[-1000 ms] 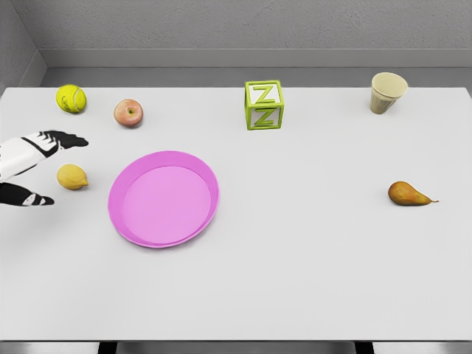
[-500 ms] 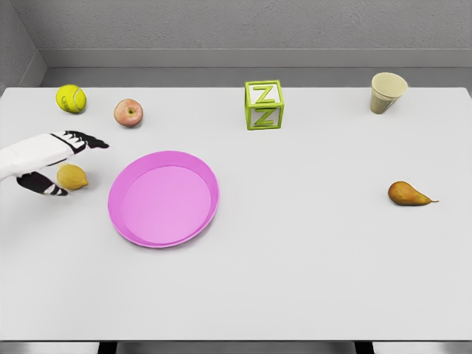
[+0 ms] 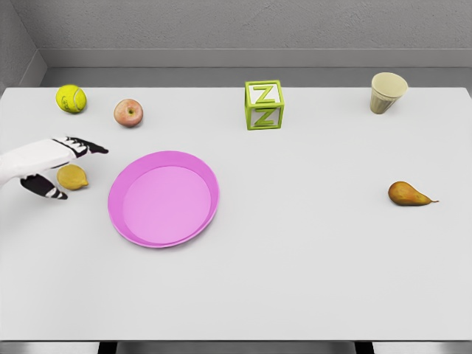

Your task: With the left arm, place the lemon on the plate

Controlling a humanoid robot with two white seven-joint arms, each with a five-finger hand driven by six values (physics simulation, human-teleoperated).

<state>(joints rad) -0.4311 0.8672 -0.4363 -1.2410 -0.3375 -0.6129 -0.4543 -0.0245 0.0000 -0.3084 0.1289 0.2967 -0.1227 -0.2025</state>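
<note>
A yellow lemon (image 3: 74, 177) lies on the white table, left of the pink plate (image 3: 164, 198). My left hand (image 3: 65, 168) comes in from the left edge and straddles the lemon: its fingers (image 3: 87, 146) reach over the far side and the thumb (image 3: 46, 189) sits on the near side. The hand is open around the lemon and has not closed on it; the lemon still rests on the table. The right arm is out of view.
A tennis ball (image 3: 71, 98) and a red apple (image 3: 128, 113) sit behind the hand at the back left. A green letter block (image 3: 264, 105) stands at the back middle, a beige cup (image 3: 387, 92) at the back right, a pear (image 3: 408, 194) at the right.
My left hand has moved right to the lemon, and fingers and thumb have drawn closer around it. The lemon has not moved.
</note>
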